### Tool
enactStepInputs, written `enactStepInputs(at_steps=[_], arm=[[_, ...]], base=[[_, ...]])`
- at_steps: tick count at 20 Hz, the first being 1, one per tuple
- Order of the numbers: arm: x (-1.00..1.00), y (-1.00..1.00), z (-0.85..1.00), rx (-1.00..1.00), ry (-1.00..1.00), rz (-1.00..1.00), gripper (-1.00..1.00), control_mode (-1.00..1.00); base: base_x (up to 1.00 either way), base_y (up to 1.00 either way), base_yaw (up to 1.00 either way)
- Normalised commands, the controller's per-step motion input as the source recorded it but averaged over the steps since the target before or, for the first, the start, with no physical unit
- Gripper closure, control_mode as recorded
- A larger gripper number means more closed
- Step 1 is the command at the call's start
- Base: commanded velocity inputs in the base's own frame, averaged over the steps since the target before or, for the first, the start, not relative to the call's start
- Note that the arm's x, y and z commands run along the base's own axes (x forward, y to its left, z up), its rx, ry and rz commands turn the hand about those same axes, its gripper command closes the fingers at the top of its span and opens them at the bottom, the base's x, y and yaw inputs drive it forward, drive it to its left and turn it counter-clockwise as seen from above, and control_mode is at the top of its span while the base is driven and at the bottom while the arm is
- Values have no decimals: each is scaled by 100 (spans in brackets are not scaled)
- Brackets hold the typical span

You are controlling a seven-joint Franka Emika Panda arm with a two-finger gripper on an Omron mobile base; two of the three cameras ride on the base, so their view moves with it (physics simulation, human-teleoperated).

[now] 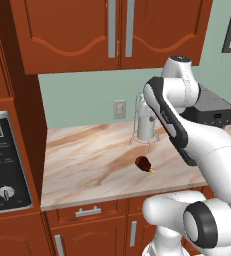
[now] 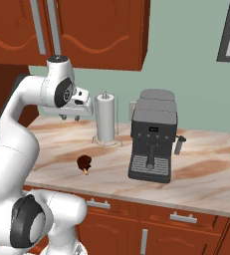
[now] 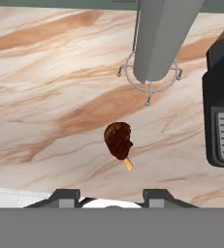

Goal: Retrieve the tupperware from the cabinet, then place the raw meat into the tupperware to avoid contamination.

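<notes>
Resting on veined marble counter (image 3: 45,97), lumpy dark raw meat (image 3: 118,139) shows tan bone.

1. A marbled beige-and-brown counter (image 3: 45,97) is seen from above, with a strip of grey-green wall along its far edge.
2. The raw meat (image 3: 118,139) is seen lying near the middle of the counter, its tan bone end turned toward the near edge.
3. A paper-towel roll (image 3: 162,38) is seen upright on a wire stand, beyond the meat and well apart from it.
4. A dark coffee machine (image 3: 221,111) is seen beside the roll.
5. The gripper (image 3: 112,197) is seen above the counter with its finger tips apart and nothing between them.
</notes>
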Motion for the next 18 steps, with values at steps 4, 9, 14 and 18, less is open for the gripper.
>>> enactStepInputs(at_steps=[4,9,14,18], arm=[[-12,1,0,0,-2,0,-100,-100],[-17,5,26,0,-15,1,-100,-100],[-20,9,34,0,-20,2,-100,-100],[-17,9,36,0,-20,1,-100,-100]], base=[[0,0,0],[0,0,0],[0,0,0],[0,0,0]])
